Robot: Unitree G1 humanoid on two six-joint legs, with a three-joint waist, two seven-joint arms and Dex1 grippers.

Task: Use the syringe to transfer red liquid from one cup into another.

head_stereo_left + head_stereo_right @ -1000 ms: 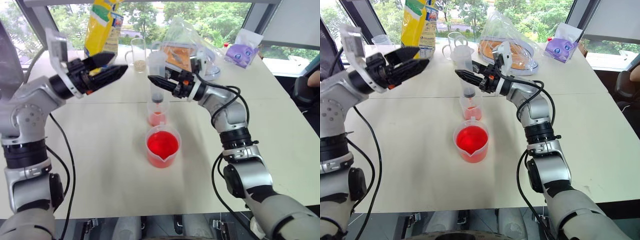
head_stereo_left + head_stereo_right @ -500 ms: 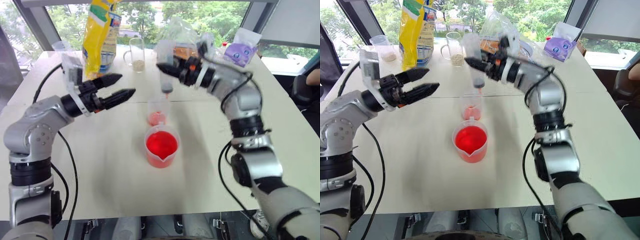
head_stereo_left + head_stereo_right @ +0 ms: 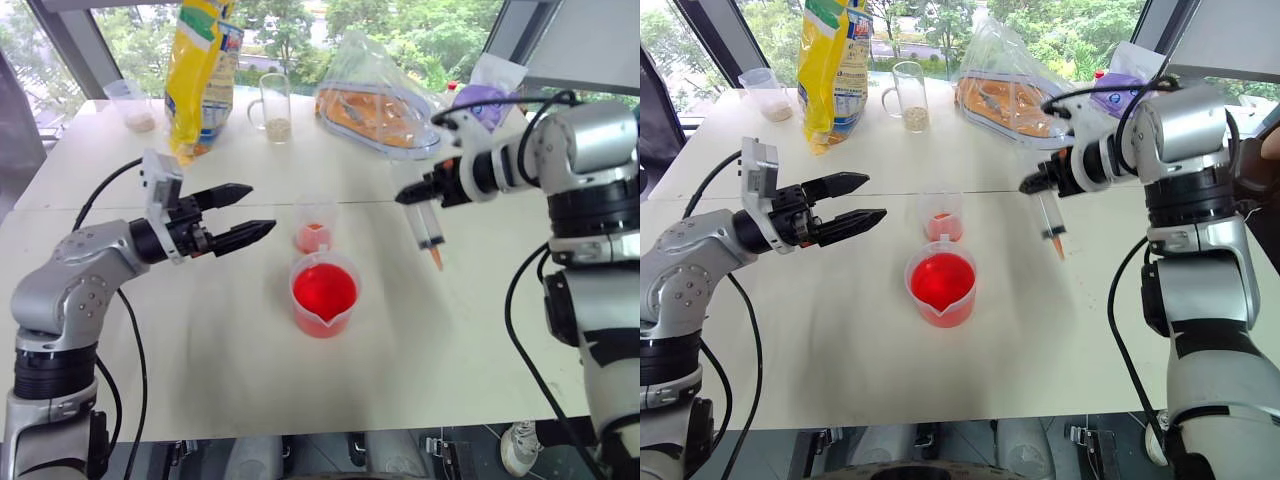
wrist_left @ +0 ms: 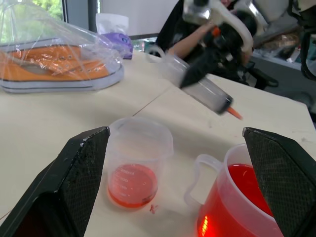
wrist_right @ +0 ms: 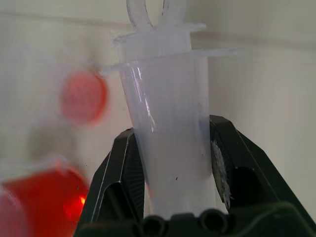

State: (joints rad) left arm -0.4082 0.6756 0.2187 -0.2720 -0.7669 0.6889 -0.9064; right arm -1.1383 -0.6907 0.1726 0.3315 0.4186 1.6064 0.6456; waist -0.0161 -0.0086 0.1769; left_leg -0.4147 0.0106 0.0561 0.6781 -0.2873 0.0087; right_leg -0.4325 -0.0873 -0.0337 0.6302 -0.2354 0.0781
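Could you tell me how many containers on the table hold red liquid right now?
2. The small narrow cup stands mid-table with a shallow red layer. The wide spouted beaker stands just in front of it, nearer the robot, and holds far more.

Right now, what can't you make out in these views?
- Syringe contents: too small in the eye views; in the right wrist view the right gripper hides the lower barrel.
- Spouted beaker: cut off at the left wrist view's edge.
- Cups in the right wrist view: blurred.
- Small cup markings: too small.
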